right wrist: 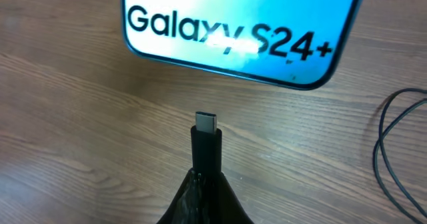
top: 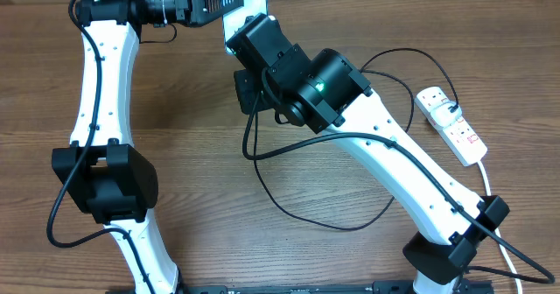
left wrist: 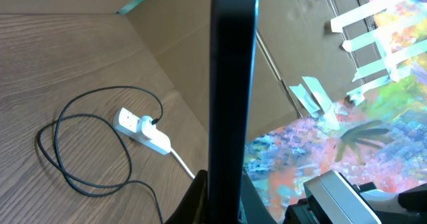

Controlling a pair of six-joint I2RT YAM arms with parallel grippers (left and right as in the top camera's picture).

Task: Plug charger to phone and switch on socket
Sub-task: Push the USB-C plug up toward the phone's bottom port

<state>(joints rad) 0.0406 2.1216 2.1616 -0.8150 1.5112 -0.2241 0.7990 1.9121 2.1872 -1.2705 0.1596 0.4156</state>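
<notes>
My left gripper is shut on the phone, which shows here edge-on as a dark upright bar. In the overhead view the phone is held up at the table's far edge. Its bright blue screen reads "Galaxy S24+" and fills the top of the right wrist view. My right gripper is shut on the charger's black connector, whose metal tip points at the phone's lower edge, a short gap away. The charger cable loops over the table to the white socket.
The socket lies at the table's right side with a white plug in it and a thick white cord running toward the front edge. A cardboard wall and a colourful sheet stand beyond the table.
</notes>
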